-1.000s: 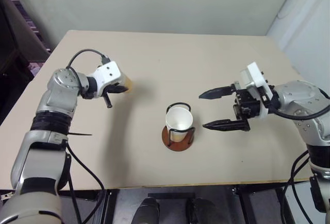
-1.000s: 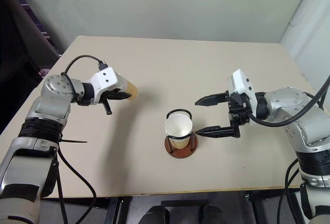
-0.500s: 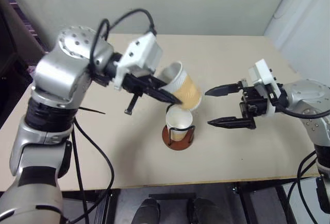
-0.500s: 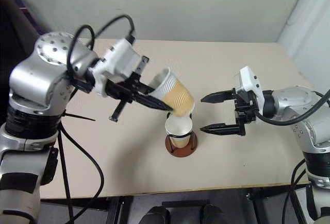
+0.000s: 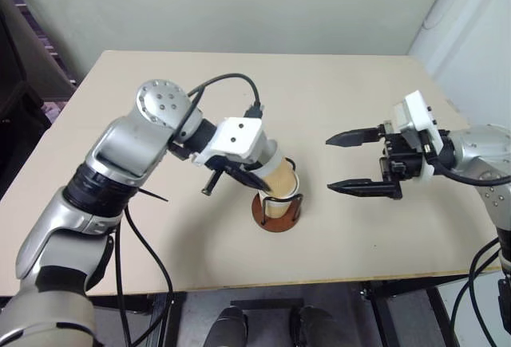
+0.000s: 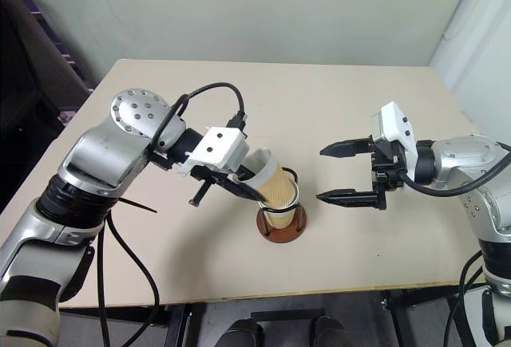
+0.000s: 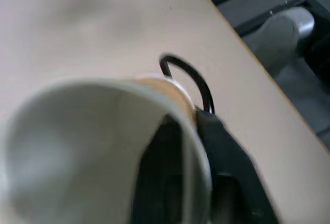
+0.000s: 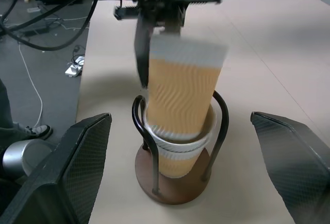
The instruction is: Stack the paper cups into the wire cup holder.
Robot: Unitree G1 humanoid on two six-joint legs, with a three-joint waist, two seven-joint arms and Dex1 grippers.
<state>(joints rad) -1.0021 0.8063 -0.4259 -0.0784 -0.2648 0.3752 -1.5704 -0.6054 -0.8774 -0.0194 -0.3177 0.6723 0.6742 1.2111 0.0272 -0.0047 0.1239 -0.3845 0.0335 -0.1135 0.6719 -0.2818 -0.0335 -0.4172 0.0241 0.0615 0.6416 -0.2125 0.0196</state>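
Observation:
A tan paper cup [image 5: 276,176] leans with its bottom set inside another paper cup [image 8: 178,154] that stands in the wire cup holder [image 5: 275,218] at the middle of the table. My left gripper [image 6: 244,187] is shut on the leaning cup's rim [image 7: 103,87], one finger inside the cup and one outside. From the right wrist view the upper cup [image 8: 183,87] rises well above the black wire loops [image 8: 220,116]. My right gripper [image 5: 330,163] hovers open just right of the holder, its fingers [image 8: 77,172] spread either side of it and apart from it.
The beige table [image 5: 359,84] is bare around the holder. Its front edge runs close below the holder. A black cable [image 5: 144,235] hangs from my left arm over the table's left side.
My left arm swung in from the table's left with the cup, tipped it and lowered its bottom into the cup in the holder. The right gripper stayed put and open.

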